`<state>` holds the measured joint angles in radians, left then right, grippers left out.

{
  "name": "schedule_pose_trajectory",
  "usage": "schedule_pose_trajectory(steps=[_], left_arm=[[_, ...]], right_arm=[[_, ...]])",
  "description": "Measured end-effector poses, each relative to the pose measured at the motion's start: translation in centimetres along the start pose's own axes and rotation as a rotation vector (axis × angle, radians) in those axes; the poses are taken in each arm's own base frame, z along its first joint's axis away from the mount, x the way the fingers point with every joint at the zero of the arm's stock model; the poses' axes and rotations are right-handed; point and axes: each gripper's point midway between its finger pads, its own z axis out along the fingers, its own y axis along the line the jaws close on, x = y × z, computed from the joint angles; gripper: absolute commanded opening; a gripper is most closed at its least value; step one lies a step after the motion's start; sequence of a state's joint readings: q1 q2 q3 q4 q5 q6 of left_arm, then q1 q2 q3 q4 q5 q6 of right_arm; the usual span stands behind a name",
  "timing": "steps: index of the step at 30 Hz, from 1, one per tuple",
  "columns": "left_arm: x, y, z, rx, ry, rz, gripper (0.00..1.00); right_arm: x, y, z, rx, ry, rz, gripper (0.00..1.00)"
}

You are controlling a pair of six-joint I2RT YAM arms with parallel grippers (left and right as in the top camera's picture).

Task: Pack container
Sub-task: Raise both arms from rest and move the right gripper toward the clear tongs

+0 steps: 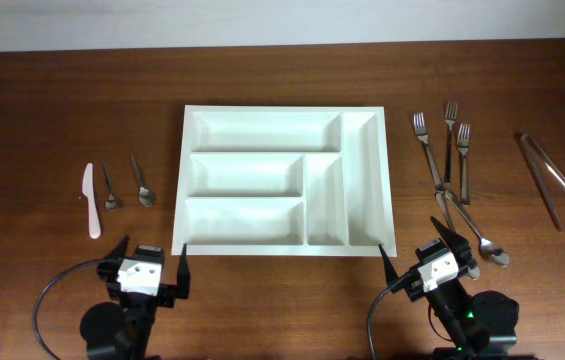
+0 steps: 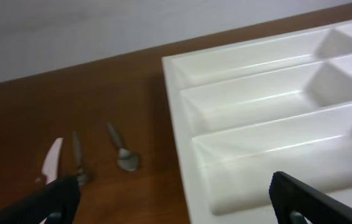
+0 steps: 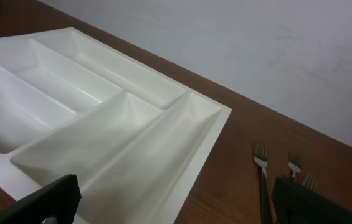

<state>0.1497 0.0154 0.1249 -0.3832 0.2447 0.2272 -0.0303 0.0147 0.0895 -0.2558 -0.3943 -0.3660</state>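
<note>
tray (image 1: 247, 172) flat, just ahead of both grippers, spanning the gap between them | left gripper (image 1: 153, 247) spread, nothing pinched, at tray's near-left corner | right gripper (image 1: 411, 242) spread, nothing pinched, at near-right corner | knife (image 1: 91, 200), spoons (image 1: 109, 188) ahead-left of left gripper | forks (image 1: 463, 160) ahead-right of right gripper, tongs (image 1: 552, 180) farther right

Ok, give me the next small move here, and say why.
Probably swing the open right gripper over the nearest spoon and lower it to grasp the handle. The cutlery tray is empty, the left gripper is open too, and every piece of cutlery lies outside it on the table.
</note>
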Motion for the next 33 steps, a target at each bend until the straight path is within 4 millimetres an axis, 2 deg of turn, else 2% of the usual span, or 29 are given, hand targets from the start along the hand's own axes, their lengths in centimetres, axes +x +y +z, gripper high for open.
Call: schedule_pose_trajectory(steps=[9, 14, 18, 21, 26, 30, 33], left_arm=[[-0.8, -1.9, -0.1, 0.112, -0.036, -0.072, 0.99], [-4.5, -1.2, -0.6, 0.095, -0.171, -0.108, 0.99], [-7.7, 0.7, -1.7, 0.008, -0.210, -0.125, 0.99], [-9.7, 2.3, -1.8, -0.054, -0.181, -0.145, 0.99], [-12.4, 5.0, 0.6, -0.111, -0.056, -0.170, 0.99], [-14.4, 7.9, 4.0, -0.149, 0.066, -0.188, 0.99], [-16.2, 10.3, 6.9, -0.175, 0.120, -0.152, 0.99]], right_arm=[[-0.3, 0.7, 0.0, -0.044, -0.017, 0.038, 0.99], [-0.7, 1.7, -0.1, -0.101, -0.032, 0.135, 0.99], [-1.1, 1.9, -0.3, -0.122, -0.021, 0.242, 0.99], [-2.1, 1.5, -0.8, -0.117, 0.017, 0.294, 0.99], [-5.1, -0.2, -1.7, -0.087, 0.135, 0.363, 0.99], [-6.7, -1.6, -1.8, -0.076, 0.311, 0.435, 0.99], [-8.3, -3.3, -1.0, -0.054, 0.407, 0.464, 0.99]])
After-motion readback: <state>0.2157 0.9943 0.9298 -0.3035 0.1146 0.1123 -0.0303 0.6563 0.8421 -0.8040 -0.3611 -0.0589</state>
